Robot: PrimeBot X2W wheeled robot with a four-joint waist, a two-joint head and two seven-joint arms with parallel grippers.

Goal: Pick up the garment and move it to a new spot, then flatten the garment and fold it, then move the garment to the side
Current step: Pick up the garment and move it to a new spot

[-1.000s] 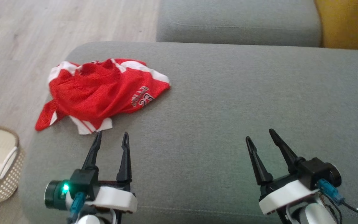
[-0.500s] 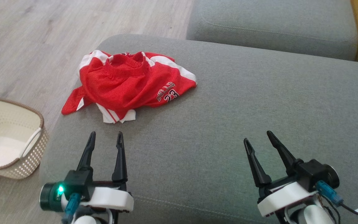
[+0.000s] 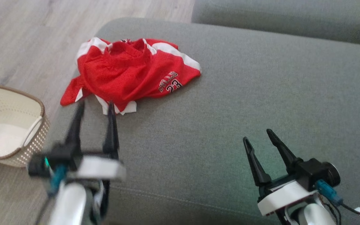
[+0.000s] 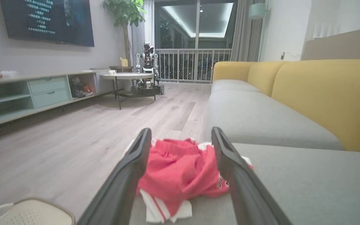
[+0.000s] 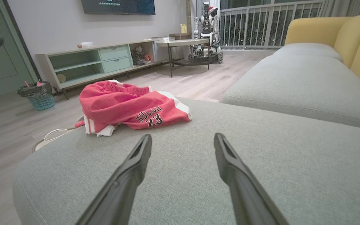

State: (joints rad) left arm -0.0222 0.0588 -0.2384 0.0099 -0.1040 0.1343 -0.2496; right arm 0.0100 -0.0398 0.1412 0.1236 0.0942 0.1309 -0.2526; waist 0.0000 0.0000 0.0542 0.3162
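As the left arm has pushed forward since half a second ago, we find the left gripper (image 3: 96, 105) blurred in the head view, jaws spread and empty. Its tips are now right at the white hem of the garment (image 3: 130, 73), where a strip of bare cushion lay between them before. The picture has also slid a little, so the camera moved; the red garment lies crumpled as before at the far left corner of the grey sofa seat (image 3: 236, 93). The right gripper (image 3: 257, 135) hovers at the lower right as it did, released, holding nothing, well apart from the cloth. On the garment we read "23" under a curved word, tilted here. A cream perforated basket (image 3: 34, 142) stands on the floor (image 3: 20, 37) just beside that corner.

In the left wrist view the two dark fingers (image 4: 130, 175) frame the garment, which lies just ahead between them; the left one hides its left edge. A wall screen (image 4: 48, 22) carries lines of text too small for us to read. A second robot (image 4: 148, 67) stands by a round table (image 4: 127, 76) farther off.

In the right wrist view the fingers stand wide over bare cushion, and the garment lies ahead to the left, its print reading "BULLS 23".
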